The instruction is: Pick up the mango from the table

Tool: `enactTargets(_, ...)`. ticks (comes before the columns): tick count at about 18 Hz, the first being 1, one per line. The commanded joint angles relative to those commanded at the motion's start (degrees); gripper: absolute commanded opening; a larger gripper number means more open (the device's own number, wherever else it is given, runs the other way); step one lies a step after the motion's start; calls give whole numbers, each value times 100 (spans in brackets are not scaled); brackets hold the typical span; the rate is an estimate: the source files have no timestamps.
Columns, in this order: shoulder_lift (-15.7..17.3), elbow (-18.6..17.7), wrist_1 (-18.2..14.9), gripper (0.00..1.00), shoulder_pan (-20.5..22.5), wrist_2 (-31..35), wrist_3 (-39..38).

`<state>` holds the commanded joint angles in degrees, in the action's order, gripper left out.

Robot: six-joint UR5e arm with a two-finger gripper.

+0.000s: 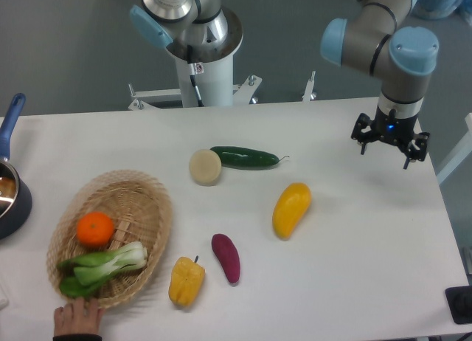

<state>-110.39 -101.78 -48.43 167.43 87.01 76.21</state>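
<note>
The mango (290, 209) is a smooth yellow-orange oval lying tilted on the white table (354, 282), right of centre. My gripper (385, 149) hangs above the table's far right part, well up and to the right of the mango. Its black fingers (362, 146) point down, spread apart, with nothing between them.
A green cucumber (245, 158) and a pale round vegetable (205, 166) lie behind the mango. A purple sweet potato (226, 257) and a yellow bell pepper (186, 280) lie in front. A wicker basket (151, 215) holds an orange and bok choy; a hand (77, 320) touches its near rim. A dark pot (10, 197) stands far left.
</note>
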Motion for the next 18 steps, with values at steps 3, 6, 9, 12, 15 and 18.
enactTargets(3,-61,79,62,100,-35,0,-72)
enactTargets(6,-79,255,62,100,-131,-9,-89)
enactTargets(9,-88,334,62,100,-333,0,-369)
enactTargets(12,-105,387,62,100,-545,17,-642)
enactTargets(15,-132,396,62,100,-633,26,-844)
enactTargets(18,-132,378,62,100,-896,44,-1248)
